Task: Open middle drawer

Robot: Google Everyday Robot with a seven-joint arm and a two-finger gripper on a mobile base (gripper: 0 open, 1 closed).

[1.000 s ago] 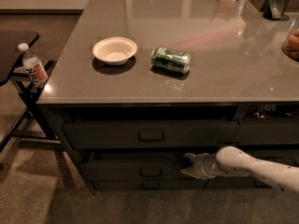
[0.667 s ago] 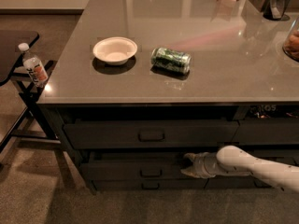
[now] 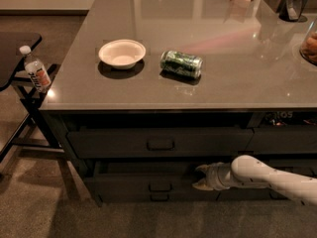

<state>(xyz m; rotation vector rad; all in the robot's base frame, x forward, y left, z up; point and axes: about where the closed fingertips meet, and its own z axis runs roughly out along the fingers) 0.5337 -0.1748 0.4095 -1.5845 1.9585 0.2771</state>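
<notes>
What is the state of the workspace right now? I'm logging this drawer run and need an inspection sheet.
Surface: grey countertop, glossy, with reflections.
Job's things: middle drawer, front seems slightly out, with a dark gap above it; its loop handle is untouched.
Clutter: white bowl upright; green can on its side to the right of it, apart from it; dark container at the far right corner.
Grippers: gripper at the middle drawer's front, right of the handle, arm reaching in from the right.
Cables: nothing seen.
Surroundings: water bottle upright on a dark stand left of the counter; carpeted floor.
</notes>
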